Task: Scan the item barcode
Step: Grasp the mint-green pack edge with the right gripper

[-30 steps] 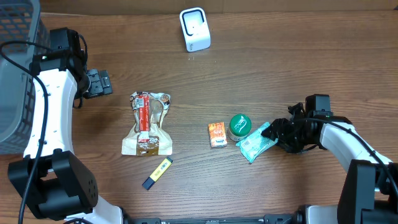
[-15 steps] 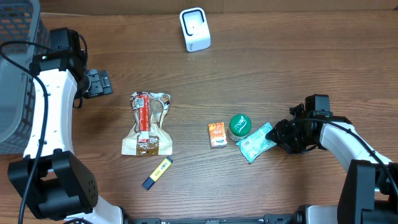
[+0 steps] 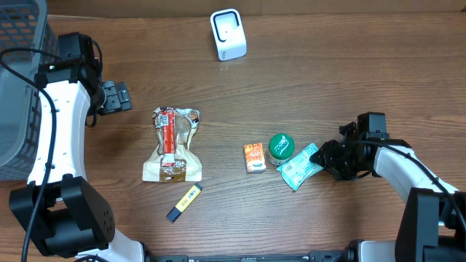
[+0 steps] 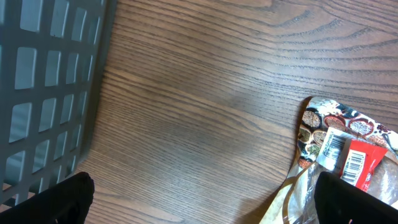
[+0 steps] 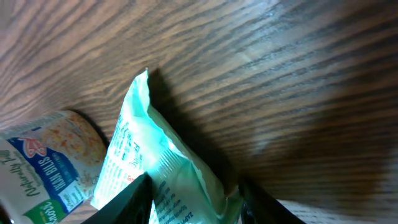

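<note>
A teal plastic packet (image 3: 300, 167) with a barcode label lies on the wooden table at the right. My right gripper (image 3: 325, 159) is at its right end. In the right wrist view the packet (image 5: 168, 168) sits between both fingers and my right gripper (image 5: 194, 202) is closing on it. The white barcode scanner (image 3: 228, 33) stands at the back centre. Far to the left, my left gripper (image 3: 120, 96) stands open over bare wood, and in its wrist view the left gripper (image 4: 205, 205) holds nothing.
A green round tin (image 3: 281, 147) and an orange box (image 3: 254, 157) lie just left of the packet. A snack bag (image 3: 173, 144) and a yellow-blue pen (image 3: 183, 202) lie centre-left. A grey basket (image 3: 18, 87) stands at the left edge.
My right gripper's fingers have narrowed onto the teal packet's end. The packet and the left arm have stayed where they were.
</note>
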You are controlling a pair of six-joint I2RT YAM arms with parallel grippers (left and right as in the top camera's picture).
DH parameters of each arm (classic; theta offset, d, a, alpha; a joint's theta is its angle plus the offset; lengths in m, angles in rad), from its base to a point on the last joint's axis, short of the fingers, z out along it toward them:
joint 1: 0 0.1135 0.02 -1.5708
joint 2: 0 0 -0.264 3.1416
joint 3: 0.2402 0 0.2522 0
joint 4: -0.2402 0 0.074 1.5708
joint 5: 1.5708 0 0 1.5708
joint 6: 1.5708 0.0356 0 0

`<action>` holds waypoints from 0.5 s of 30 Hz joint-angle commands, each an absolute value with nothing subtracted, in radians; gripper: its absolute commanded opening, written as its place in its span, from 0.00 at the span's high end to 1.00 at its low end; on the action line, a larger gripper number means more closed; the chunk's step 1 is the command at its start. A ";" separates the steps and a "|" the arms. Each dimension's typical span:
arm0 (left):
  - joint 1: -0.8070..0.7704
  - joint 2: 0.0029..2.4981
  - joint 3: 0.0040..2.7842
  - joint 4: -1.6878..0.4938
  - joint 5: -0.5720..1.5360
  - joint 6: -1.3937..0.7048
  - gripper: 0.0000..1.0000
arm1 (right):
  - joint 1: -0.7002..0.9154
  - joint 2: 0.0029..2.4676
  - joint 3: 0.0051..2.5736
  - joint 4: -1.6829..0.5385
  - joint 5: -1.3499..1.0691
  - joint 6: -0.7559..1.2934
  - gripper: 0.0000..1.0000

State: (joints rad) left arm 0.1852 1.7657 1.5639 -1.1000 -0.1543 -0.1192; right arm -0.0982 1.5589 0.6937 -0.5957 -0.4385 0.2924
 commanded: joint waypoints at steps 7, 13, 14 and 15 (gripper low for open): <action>0.187 1.766 1.566 -1.100 -0.152 -0.101 0.00 | -0.102 1.569 0.624 -0.543 -0.489 0.298 0.96; 0.187 1.766 1.566 -1.100 -0.152 -0.101 0.00 | -0.151 1.557 0.759 -0.706 -0.499 0.179 0.96; 0.187 1.766 1.566 -1.100 -0.152 -0.101 0.00 | -0.166 1.550 0.810 -0.765 -0.499 0.139 0.96; 0.187 1.766 1.566 -1.100 -0.152 -0.101 0.00 | -0.173 1.547 0.840 -0.797 -0.499 0.120 0.96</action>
